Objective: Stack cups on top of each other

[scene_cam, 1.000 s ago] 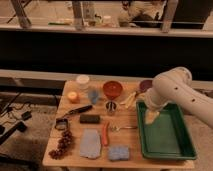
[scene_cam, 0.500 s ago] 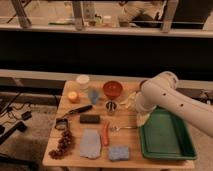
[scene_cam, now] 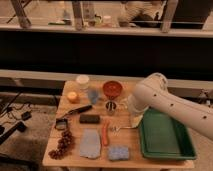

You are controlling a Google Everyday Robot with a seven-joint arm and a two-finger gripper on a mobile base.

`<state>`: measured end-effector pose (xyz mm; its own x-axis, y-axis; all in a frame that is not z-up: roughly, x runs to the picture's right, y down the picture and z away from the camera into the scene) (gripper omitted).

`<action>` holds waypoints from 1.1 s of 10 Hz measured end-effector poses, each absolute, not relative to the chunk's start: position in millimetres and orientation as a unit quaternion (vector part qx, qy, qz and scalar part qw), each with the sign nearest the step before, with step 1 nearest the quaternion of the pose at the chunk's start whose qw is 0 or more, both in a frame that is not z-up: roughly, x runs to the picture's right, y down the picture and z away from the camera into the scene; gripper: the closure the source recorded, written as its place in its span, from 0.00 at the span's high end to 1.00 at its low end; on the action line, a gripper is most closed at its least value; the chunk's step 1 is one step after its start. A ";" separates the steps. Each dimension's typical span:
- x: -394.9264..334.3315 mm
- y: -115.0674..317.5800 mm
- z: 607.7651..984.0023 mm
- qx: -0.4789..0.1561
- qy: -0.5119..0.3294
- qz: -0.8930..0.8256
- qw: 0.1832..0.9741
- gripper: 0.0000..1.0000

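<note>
The shiny silver metal cup (scene_cam: 111,107) stands upright near the middle of the wooden table (scene_cam: 127,165). The pale blue translucent cup (scene_cam: 93,95) stands upright a little behind and to the left of it, apart from it. My white arm (scene_cam: 160,102) reaches in from the right. My gripper (scene_cam: 122,106) is well above the table, just right of the silver cup. It does not touch the cup.
An orange-red bowl (scene_cam: 113,89) stands just behind the silver cup. A green tray (scene_cam: 164,136) lies at the right. Also on the table: a white lidded cup (scene_cam: 83,80), an orange (scene_cam: 73,96), a black brush (scene_cam: 75,112), a carrot (scene_cam: 105,134), grapes (scene_cam: 62,145) and a blue sponge (scene_cam: 118,152).
My arm has swung left from above the green tray to beside the silver cup. It now covers the purple bowl. The cups have not moved.
</note>
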<state>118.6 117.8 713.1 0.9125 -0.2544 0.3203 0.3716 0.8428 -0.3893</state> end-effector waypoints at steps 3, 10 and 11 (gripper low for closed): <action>120.2 118.2 713.6 -0.226 -0.131 -0.161 0.952 0.80; 83.5 119.9 752.3 -0.229 -0.154 -0.192 0.942 0.80; 81.4 119.4 756.8 -0.232 -0.158 -0.193 0.940 0.80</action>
